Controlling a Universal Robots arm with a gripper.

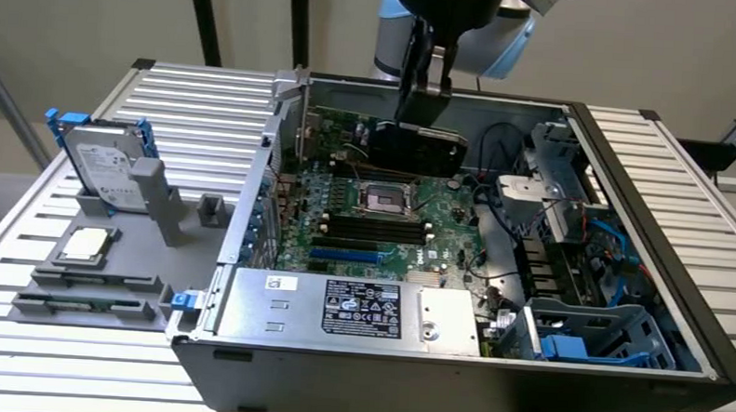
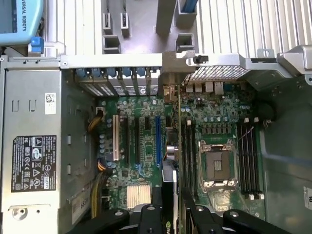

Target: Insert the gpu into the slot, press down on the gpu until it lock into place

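Gpu (image 1: 417,145) is pinched in pincer (image 1: 425,101) and held apart from slot (image 1: 347,257), at its 1 o'clock in exterior view. Slot bare; insertion and press-down not yet done.

gpu (image 1: 417,145) over motherboard (image 1: 437,214) in case (image 1: 459,396), slot (image 1: 347,255) near power supply (image 1: 264,304)

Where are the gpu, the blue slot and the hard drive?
gpu (image 1: 418,145), exterior view, black cooler block.
blue slot (image 2: 157,141), wrist view, middle of strip.
hard drive (image 1: 102,171), exterior view, its labelled face.
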